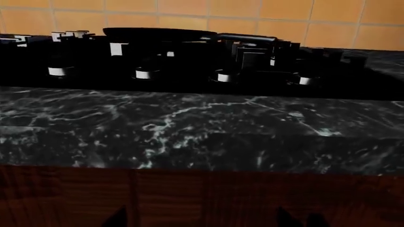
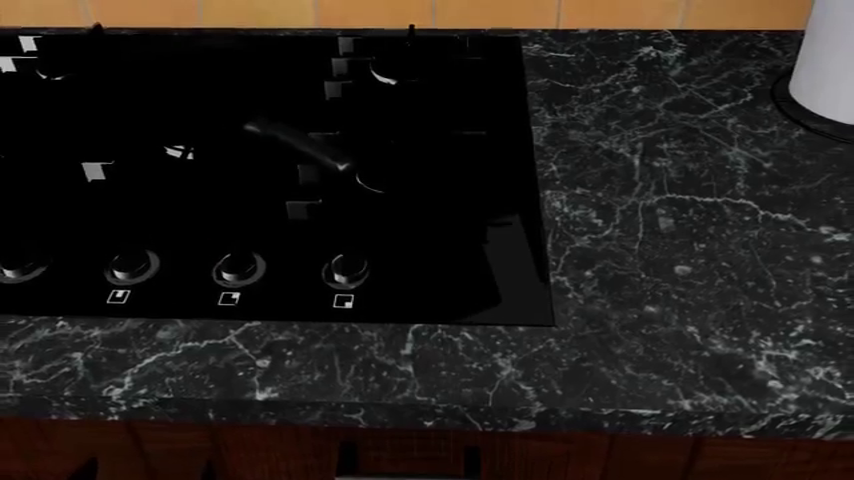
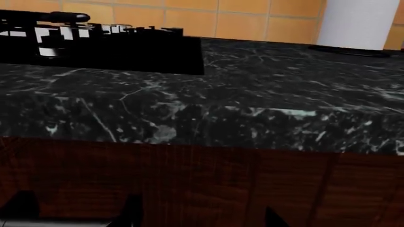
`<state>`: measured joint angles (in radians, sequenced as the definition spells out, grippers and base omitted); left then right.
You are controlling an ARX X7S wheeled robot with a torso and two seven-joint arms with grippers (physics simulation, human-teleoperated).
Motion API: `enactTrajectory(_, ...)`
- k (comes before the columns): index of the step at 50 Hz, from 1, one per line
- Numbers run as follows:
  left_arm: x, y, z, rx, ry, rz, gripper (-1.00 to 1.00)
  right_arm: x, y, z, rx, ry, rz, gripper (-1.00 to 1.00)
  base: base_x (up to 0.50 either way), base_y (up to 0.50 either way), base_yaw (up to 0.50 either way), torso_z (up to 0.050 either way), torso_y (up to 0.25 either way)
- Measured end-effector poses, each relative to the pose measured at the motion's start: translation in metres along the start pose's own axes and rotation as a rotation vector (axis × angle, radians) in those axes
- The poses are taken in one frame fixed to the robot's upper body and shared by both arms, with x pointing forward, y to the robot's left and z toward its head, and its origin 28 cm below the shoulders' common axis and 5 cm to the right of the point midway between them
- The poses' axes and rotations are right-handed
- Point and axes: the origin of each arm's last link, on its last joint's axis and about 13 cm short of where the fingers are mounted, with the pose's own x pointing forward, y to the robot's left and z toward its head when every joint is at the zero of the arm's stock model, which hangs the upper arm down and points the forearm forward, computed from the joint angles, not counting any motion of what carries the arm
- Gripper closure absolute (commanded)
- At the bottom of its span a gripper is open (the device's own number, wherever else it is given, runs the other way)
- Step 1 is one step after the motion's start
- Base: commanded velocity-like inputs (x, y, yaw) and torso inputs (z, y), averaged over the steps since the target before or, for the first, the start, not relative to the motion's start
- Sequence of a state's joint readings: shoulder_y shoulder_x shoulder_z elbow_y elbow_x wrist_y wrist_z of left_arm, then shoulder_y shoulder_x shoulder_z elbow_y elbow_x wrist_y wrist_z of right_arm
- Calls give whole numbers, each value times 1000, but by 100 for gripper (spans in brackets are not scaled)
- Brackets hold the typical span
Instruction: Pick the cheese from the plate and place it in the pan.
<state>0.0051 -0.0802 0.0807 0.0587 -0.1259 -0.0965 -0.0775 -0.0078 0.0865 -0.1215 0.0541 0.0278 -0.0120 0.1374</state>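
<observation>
The cheese and the plate are out of view in all three views. The black pan [image 1: 159,33] sits on the far part of the stove, its glossy handle [image 1: 245,38] pointing sideways. In the head view only the handle [image 2: 300,146] stands out against the black stove. My left gripper [image 1: 200,221] is open and empty, low in front of the cabinet below the counter edge. My right gripper [image 3: 202,220] is also open and empty, in front of the cabinet further right. Only the fingertips of my left gripper show in the head view.
The black stove [image 2: 441,250] with a row of knobs [image 2: 238,268] fills the left of the dark marble counter [image 2: 667,250]. A white cylinder on a dark base [image 2: 825,55] stands at the back right, also in the right wrist view [image 3: 358,21]. A wood cabinet front [image 1: 202,194] is below.
</observation>
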Motion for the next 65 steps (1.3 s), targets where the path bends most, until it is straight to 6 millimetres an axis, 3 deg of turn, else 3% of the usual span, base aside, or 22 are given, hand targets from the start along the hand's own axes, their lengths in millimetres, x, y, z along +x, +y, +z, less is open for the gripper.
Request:
enactTrajectory(34, 1, -4, 5, -19, -13, -35, -100, 2, -3, 2, -20, -1, 2, -100, 0, 0, 0, 50, 0)
enactTrajectory(39, 0, -2, 10, -64, 2, -38, -100, 2, -4, 6, -39, 10, -8, -100, 0, 0, 0, 0, 0)
enactTrajectory(43, 3, 6, 31, -123, -1, -27, -100, 3, -10, 25, -44, 2, -12, -100, 0, 0, 0, 0, 0)
enactTrajectory(56, -4, 39, 120, -153, -33, 12, -100, -2, -48, 117, 40, -67, -13, -100, 0, 0, 0, 0, 0)
enactTrajectory(65, -15, 44, 154, -108, -63, 13, -100, -9, -60, 149, 76, -95, 3, -100, 0, 278, 0, 0, 0)
